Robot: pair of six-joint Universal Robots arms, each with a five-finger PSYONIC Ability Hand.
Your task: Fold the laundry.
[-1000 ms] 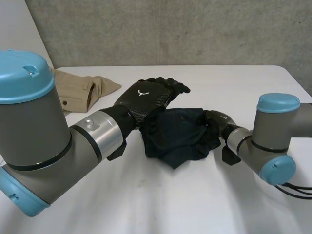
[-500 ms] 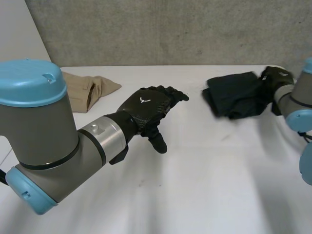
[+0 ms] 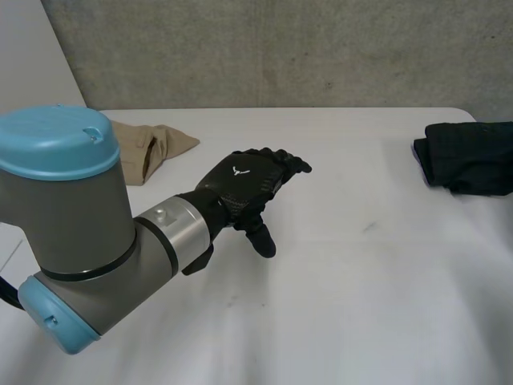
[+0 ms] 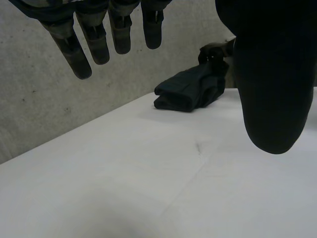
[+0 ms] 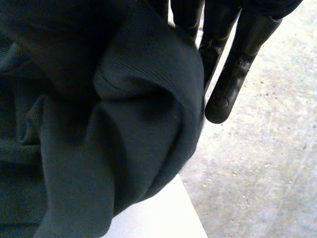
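Left hand (image 3: pixel 244 186) hovers over the middle of the white table (image 3: pixel 361 313), palm down; its fingers (image 4: pixel 81 44) are straight and slightly apart, thumb (image 4: pixel 270 84) pointing down and away from them; nothing sits between thumb and fingers, and the hand holds nothing. Left arm (image 3: pixel 88 241) enters from the near left, grey with a light-blue cap.

Dark navy, bunched cloth garment (image 3: pixel 469 156) lies at the table's far right edge, well beyond the left fingertips and off to their thumb side; in the left wrist view it shows as a compact folded bundle (image 4: pixel 190 91) resting on the table top, well apart from the left hand.

Right hand (image 5: pixel 225 74) is at that garment; in the right wrist view the dark cloth (image 5: pixel 124 139) is heaped thick against the palm side and covers most of the hand; deep folds run across it; a white corner of the table shows just under the cloth, with grey concrete wall (image 5: pixel 257 173) beyond. The right hand grips the cloth.

Tan, crumpled fabric garment (image 3: pixel 152 144) lies on the table at the far left, behind the left arm's cap and well apart from the left fingers. Grey concrete wall (image 3: pixel 280 48) stands behind the table.
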